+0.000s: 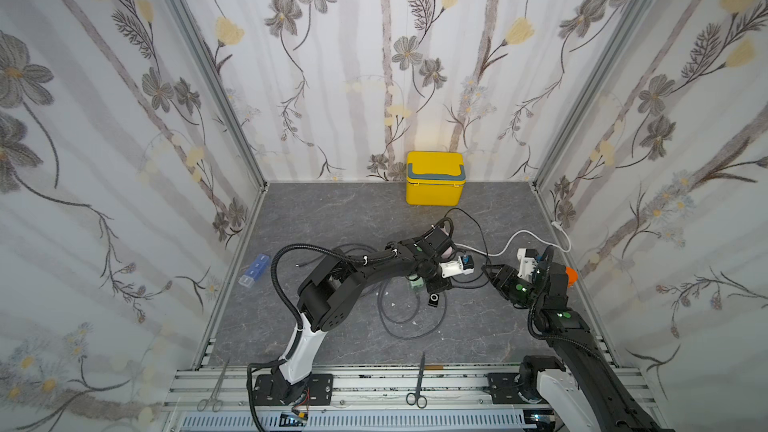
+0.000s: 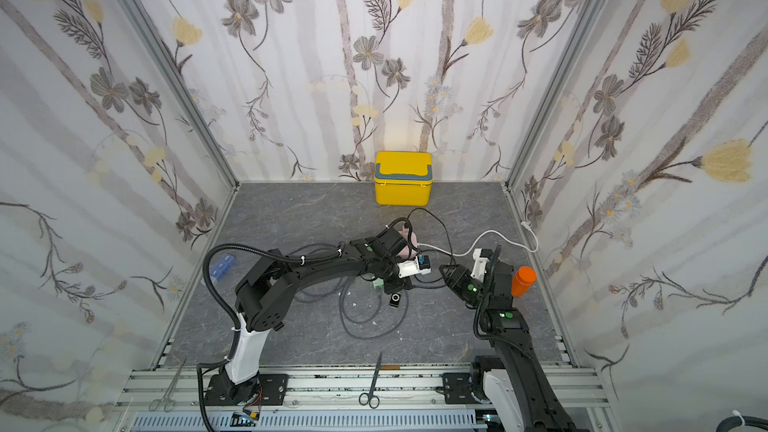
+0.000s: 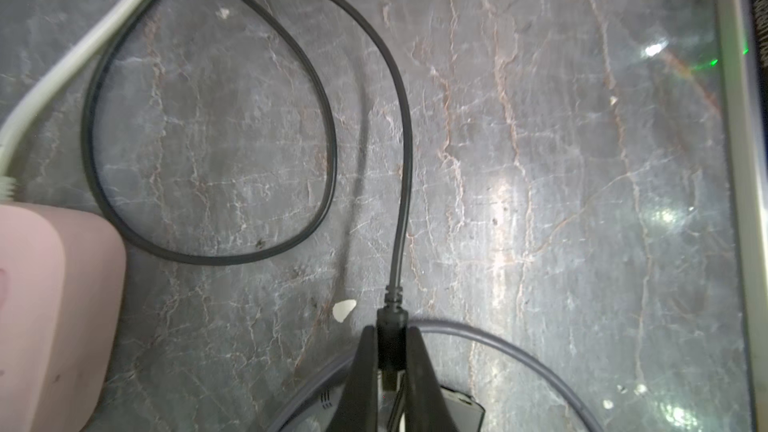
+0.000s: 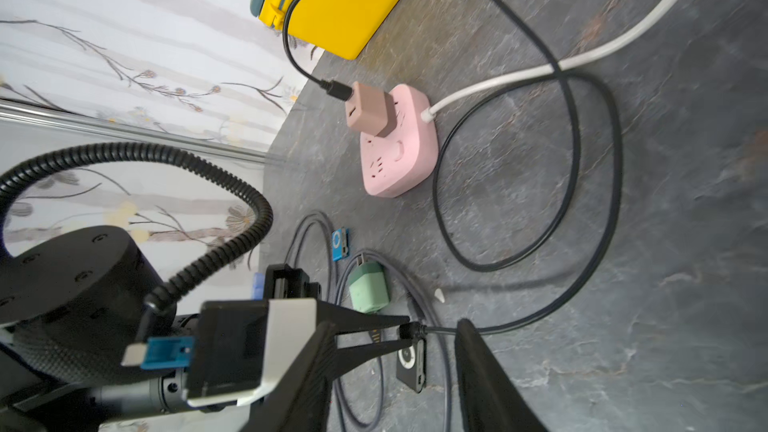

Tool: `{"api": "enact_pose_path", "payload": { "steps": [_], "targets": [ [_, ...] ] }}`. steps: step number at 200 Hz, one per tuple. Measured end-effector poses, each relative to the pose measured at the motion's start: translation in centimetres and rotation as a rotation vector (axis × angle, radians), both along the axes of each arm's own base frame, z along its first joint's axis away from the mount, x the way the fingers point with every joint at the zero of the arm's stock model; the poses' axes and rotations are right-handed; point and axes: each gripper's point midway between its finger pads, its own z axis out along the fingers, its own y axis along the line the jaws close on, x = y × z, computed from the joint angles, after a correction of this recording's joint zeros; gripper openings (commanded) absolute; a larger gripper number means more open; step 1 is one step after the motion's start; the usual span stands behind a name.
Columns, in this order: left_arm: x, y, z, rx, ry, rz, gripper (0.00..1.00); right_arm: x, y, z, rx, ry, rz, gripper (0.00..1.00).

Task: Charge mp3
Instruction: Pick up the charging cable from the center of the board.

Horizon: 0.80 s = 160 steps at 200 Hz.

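Evidently the cable plug [image 3: 390, 326] was pinched by the left gripper [image 3: 390, 353] at the black mp3 player [image 4: 410, 361], six o'clock from the pink power strip [image 4: 401, 147]; the right gripper [image 1: 487, 270] was spread. The unheld player could be shoved by a misaligned plug.

**Grey marbled tabletop strewn with chargers and cables**

The tabletop [image 1: 316, 218] carries a black mp3 player [image 4: 411, 361] just beside the left claw [image 4: 405, 331]. A green charger [image 4: 369, 288], a blue mp3 player [image 4: 340, 243] and a coiled grey cable [image 1: 407, 338] lie near it. Farther from the claw sit a pink power strip [image 4: 401, 151] and the loops of a black cable [image 4: 582, 168]. A yellow box [image 1: 434, 180] and a blue pill case [image 1: 254, 270] are well apart from it.
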Motion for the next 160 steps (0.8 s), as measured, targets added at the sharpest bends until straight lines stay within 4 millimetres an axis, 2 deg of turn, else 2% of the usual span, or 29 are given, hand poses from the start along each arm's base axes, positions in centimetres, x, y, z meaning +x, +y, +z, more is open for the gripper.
{"api": "enact_pose_path", "payload": {
  "steps": [32, 55, 79, 131, 160],
  "targets": [
    [0.7, -0.4, 2.2, -0.090, 0.005, 0.052, 0.00, -0.9, 2.0, -0.1, 0.087, 0.018, 0.030, 0.55],
    [1.2, -0.5, 2.9, -0.134, -0.001, 0.088, 0.00, -1.3, 3.7, -0.1, 0.137, 0.031, 0.062, 0.59],
    [1.4, -0.8, 3.6, -0.179, -0.002, 0.106, 0.00, -1.3, 4.4, -1.0, 0.175, 0.062, 0.051, 0.62],
    [1.2, -1.0, 4.7, -0.244, -0.003, 0.105, 0.00, -0.6, 5.2, -1.0, 0.224, 0.080, 0.035, 0.61],
    [0.7, -1.3, 5.7, -0.280, 0.007, 0.078, 0.00, 0.0, 5.2, -1.1, 0.240, 0.082, 0.010, 0.51]
  ]
}}
